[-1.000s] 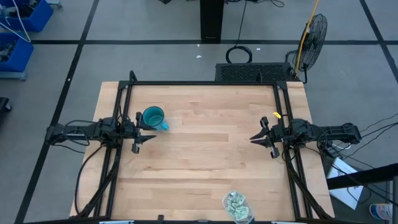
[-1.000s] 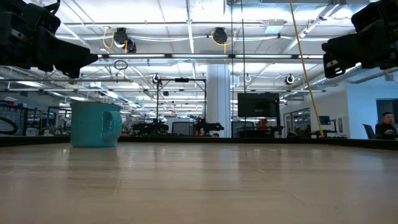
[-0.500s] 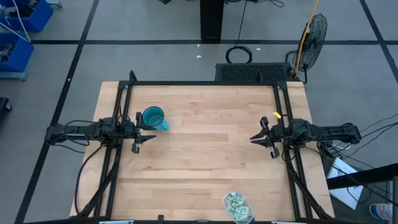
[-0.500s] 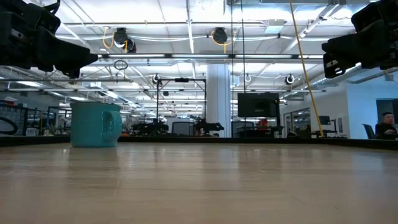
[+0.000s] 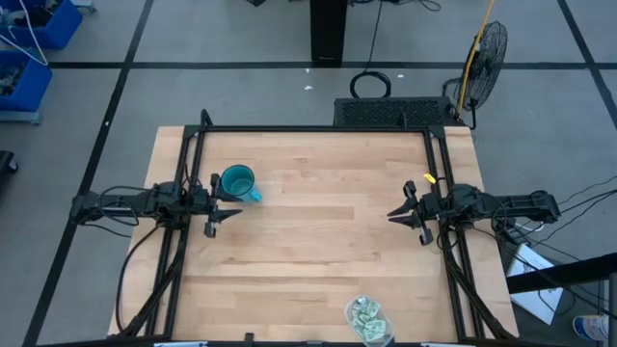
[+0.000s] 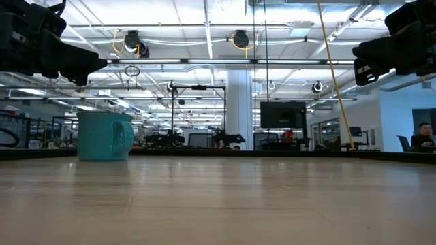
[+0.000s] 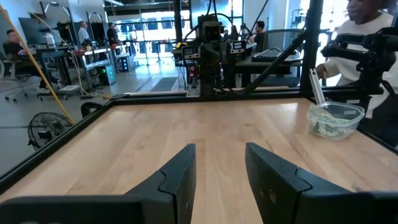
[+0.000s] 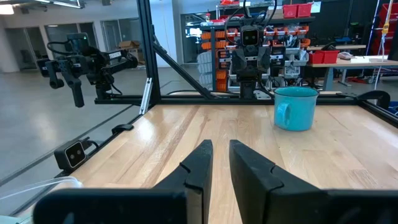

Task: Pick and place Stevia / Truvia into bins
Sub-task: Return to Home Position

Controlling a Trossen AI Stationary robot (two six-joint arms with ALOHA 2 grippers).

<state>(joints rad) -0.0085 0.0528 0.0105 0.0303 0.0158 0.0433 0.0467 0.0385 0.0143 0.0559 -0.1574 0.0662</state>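
Note:
The teal mug [image 5: 238, 183] stands upright on its base on the table's left half, toward the far side; it also shows in the low view [image 6: 104, 136] and the right wrist view [image 8: 296, 108]. The clear tub [image 5: 364, 319] stands at the near edge, right of centre, with several pale green and white sachets [image 7: 324, 126] lying inside it. No sachet shows on the bare table. My left gripper [image 5: 229, 212] hovers open just near-side of the mug. My right gripper [image 5: 393, 214] hovers at the table's right side, its fingers [image 8: 200, 163] a narrow gap apart.
A black frame [image 5: 318, 129] runs along the table's far, left and right edges. The wooden table top [image 5: 318, 241] between the two arms is bare. A person in a white sleeve [image 7: 364, 28] stands beyond the table behind the tub. A fan [image 5: 487, 48] stands on the floor.

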